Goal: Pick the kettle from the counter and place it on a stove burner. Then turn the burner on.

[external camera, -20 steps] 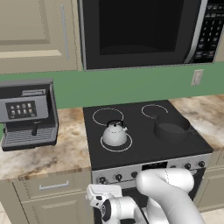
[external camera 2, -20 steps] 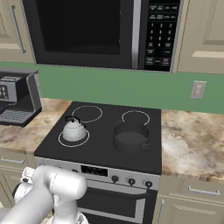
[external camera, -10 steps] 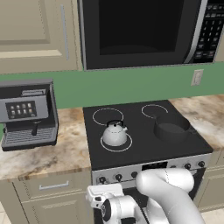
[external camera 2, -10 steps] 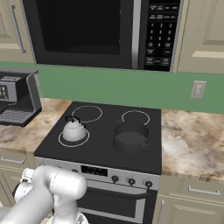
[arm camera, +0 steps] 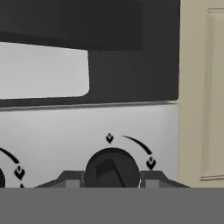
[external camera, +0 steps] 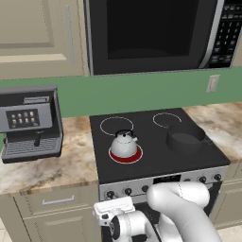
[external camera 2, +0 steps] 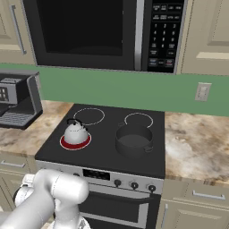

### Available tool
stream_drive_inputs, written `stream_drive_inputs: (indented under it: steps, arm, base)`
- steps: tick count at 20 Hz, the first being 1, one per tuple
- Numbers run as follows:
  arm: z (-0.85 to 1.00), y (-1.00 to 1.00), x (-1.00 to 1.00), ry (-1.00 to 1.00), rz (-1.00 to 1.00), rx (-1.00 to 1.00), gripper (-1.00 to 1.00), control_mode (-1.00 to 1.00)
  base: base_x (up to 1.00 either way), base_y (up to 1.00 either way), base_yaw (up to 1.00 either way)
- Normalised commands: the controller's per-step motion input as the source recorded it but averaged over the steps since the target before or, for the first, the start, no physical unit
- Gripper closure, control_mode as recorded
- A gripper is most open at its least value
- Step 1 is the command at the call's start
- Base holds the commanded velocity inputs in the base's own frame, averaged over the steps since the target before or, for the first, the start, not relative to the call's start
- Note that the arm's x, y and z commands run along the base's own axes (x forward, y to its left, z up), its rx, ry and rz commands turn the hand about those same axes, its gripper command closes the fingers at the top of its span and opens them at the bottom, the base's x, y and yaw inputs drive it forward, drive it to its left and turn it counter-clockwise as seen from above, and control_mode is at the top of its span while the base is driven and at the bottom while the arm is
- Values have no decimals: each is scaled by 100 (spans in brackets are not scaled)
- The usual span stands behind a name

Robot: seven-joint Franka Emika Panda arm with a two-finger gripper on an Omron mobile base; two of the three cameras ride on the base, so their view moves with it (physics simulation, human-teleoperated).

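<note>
We have the end effector (arm camera: 112,181) low at the front panel of the stove, its two fingertips (arm camera: 72,180) standing on either side of a round dark knob (arm camera: 112,169). They look closed against that knob, though the contact itself sits at the edge of the hand view, so we judge this rather than see it plainly.

The kettle (external camera: 124,144) sits above and beyond the end effector, upright on the near left burner (external camera: 125,154), which glows red under its base. It is off the tabletop (external camera: 56,163) entirely. From that glow we judge both steps done: kettle placed, burner lit.

The relation that matters now is knob to end effector: the knob lies directly between the fingertips, its pointer ridge turned off vertical. Any coming move is most likely a straight pull back from the panel, away from the knob.

Counting: one kettle, one dark pot (external camera 2: 133,139) on the near right burner, four burner rings, one coffee machine (external camera: 30,122), one microwave (external camera 2: 105,33).
</note>
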Motion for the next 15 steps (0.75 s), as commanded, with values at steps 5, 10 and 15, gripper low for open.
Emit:
stream_drive_inputs:
  steps: [5,10,15]
  arm:
    - [15,0,0,0,0,-22,100,-100]
    - [17,6,0,0,0,-27,100,-100]
    - [11,7,0,0,1,-30,100,-100]
  base:
    - [0,0,0]
    - [0,0,0]
    - [0,0,0]
